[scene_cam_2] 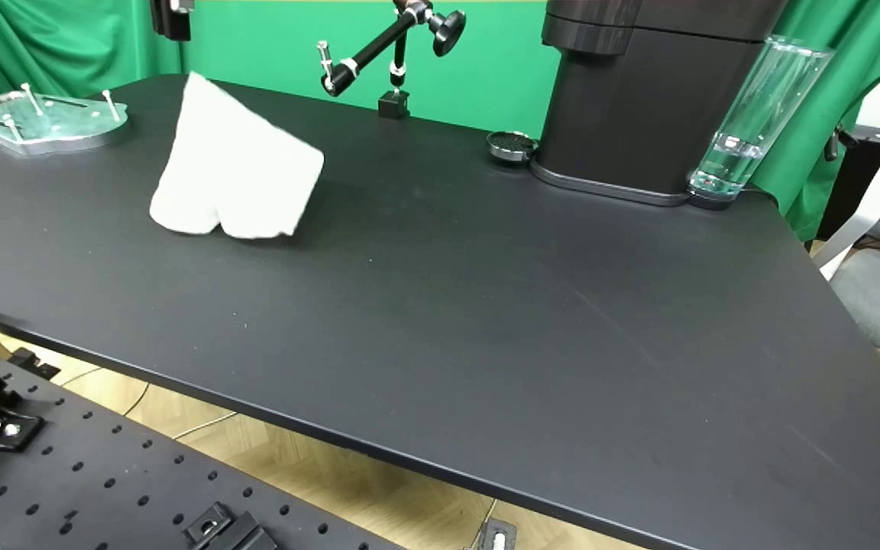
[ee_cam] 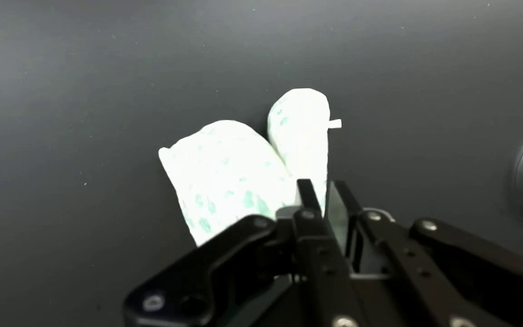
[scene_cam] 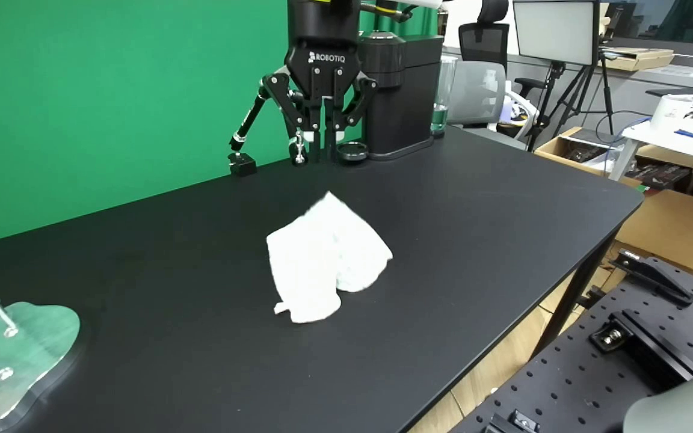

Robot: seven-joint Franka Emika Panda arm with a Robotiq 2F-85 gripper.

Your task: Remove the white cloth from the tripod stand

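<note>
The white cloth [scene_cam: 322,258] rises to a peak and hangs in folds on the black table; it also shows in an exterior view [scene_cam_2: 237,168]. In the wrist view the cloth [ee_cam: 234,177] has faint green marks. No tripod stand shows on the table; whatever is under the cloth is hidden. My gripper [scene_cam: 322,155] points down above the cloth, apart from it as far as I can tell. In the wrist view the fingertips [ee_cam: 322,184] overlap the cloth's edge, with a narrow gap and nothing between them. The whole gripper shows in an exterior view.
A black jointed arm on a block base [scene_cam_2: 393,105] stands at the table's back. A dark machine [scene_cam: 403,96] with a clear water tank [scene_cam_2: 753,122] and a small round dish [scene_cam_2: 511,145] are nearby. A pale green plate with posts [scene_cam: 40,337] lies aside.
</note>
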